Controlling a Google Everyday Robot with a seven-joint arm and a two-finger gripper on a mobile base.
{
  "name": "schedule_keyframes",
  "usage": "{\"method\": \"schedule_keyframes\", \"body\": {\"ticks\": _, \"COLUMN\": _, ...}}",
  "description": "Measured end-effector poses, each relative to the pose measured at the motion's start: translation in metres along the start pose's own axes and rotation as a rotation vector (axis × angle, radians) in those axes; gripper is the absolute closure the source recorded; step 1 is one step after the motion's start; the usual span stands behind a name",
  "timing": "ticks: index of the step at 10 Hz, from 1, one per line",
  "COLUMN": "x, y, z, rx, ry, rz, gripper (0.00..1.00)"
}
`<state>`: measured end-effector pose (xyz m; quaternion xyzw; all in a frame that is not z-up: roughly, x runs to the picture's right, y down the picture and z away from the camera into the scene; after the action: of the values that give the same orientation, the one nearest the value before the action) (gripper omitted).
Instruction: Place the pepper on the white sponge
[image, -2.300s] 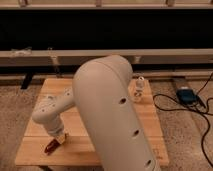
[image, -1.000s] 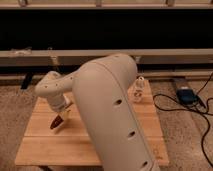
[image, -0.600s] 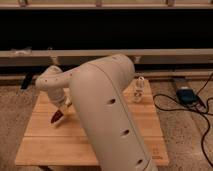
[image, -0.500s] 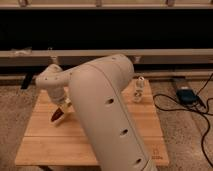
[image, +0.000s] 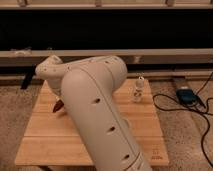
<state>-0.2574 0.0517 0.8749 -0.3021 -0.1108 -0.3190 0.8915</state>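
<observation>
Dark glazed wall behind, pale wooden table on a speckled floor, and my bulky white arm blocks mid-frame. The two-finger gripper is at left-centre of the frame over the table's left edge, with its jaws closed on the small glossy dark red chili-shaped pepper, which pokes out to their lower left. I'd expect it to be light, stiff and slick-skinned, so grip mid-body with modest force; I can't see the white sponge from here.

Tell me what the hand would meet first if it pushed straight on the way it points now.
Likely the wooden table just below. The hand, over the table's left part, points down, shut on the pepper, whose tip would touch first; height is unclear.
</observation>
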Motion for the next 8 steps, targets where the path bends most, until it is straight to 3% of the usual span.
{"method": "schedule_keyframes", "body": {"ticks": 4, "x": 0.008, "y": -0.03, "z": 0.004, "rx": -0.004, "ry": 0.003, "rz": 0.03, "gripper": 0.95}}
{"method": "schedule_keyframes", "body": {"ticks": 8, "x": 0.011, "y": -0.032, "z": 0.024, "rx": -0.026, "ry": 0.007, "rz": 0.061, "gripper": 0.58}}
